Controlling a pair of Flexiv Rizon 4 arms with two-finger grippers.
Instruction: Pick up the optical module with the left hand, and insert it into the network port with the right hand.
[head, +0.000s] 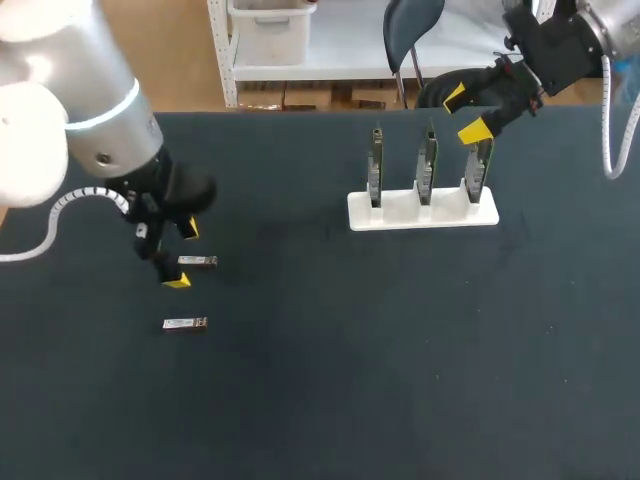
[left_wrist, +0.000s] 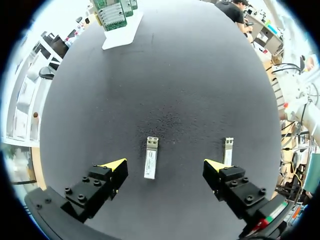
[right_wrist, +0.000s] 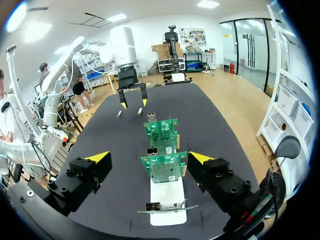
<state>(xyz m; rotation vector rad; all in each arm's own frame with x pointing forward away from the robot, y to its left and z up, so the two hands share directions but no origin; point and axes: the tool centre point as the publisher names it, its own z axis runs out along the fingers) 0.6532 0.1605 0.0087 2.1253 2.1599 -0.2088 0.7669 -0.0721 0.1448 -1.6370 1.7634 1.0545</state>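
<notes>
Left fingers (left_wrist: 114, 165) are hanging wide apart astride an optical module (left_wrist: 151, 158) lying near the worktop's (head: 320, 380) left edge, its label (left_wrist: 150, 164) unreadable. Right fingers (right_wrist: 97, 157) are hovering wide apart over circuit boards (right_wrist: 164, 169) near the far edge.

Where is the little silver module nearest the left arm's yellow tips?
Head view: the optical module lies on the left of the table, under the left tool, between its open tips; a second module lies beside it.

Dark table (head: 320, 400), optical module (head: 197, 262), second module (head: 185, 323), white rack (head: 445, 213)
</notes>
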